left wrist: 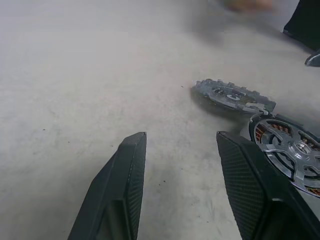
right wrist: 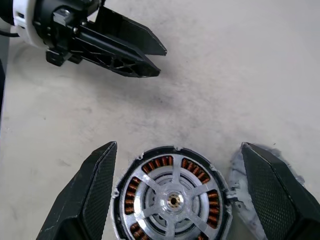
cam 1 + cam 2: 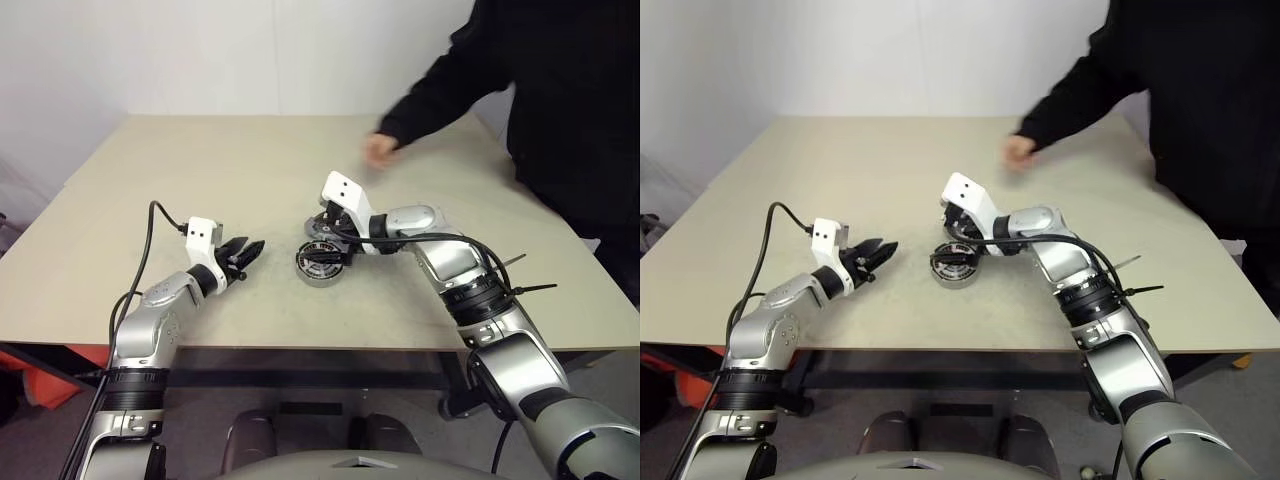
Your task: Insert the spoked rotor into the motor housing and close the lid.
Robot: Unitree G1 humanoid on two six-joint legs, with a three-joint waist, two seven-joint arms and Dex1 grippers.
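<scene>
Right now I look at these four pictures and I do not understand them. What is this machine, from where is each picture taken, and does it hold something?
It is a humanoid robot at a beige table. Two pictures come from its head cameras, two from cameras on its wrists. On the table lie the motor housing, round with copper windings, and close beside it the open lid, a flat notched disc. The right gripper stands open on either side of the housing; the left gripper is open and holds nothing. A person's hand reaches over the far side.
</scene>
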